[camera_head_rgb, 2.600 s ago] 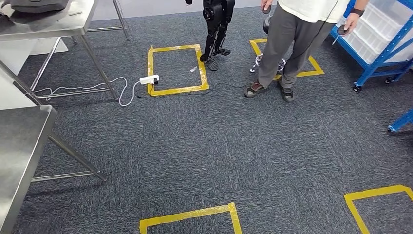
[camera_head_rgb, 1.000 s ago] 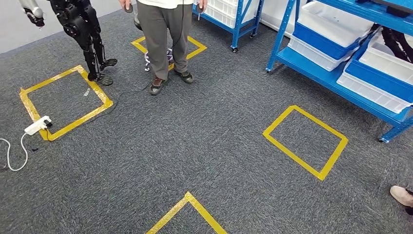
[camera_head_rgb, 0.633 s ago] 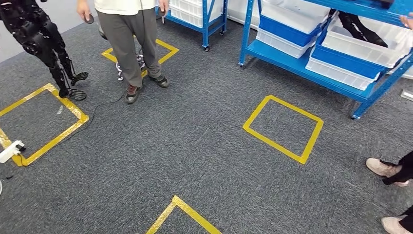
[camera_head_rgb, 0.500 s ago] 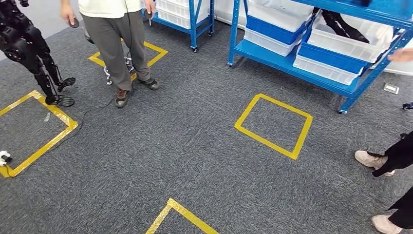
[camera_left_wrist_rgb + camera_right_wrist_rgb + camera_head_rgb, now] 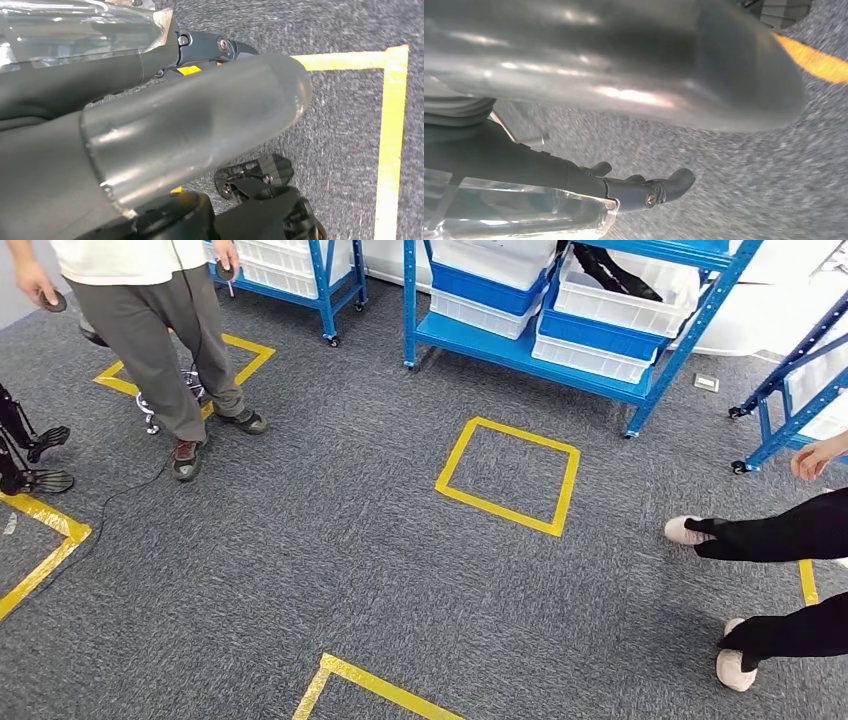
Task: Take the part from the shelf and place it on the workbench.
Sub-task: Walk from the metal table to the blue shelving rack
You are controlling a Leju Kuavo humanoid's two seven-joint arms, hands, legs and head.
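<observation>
Left hand (image 5: 165, 120) and right hand (image 5: 589, 95) hang empty above carpet (image 5: 330, 540).

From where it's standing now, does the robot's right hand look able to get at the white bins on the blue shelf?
Probably not yet. The blue shelf with its white bins stands across open carpet, beyond the yellow tape square. The right hand hangs low over the floor, holding nothing. Nothing blocks the path; the robot looks simply too far away.
</observation>
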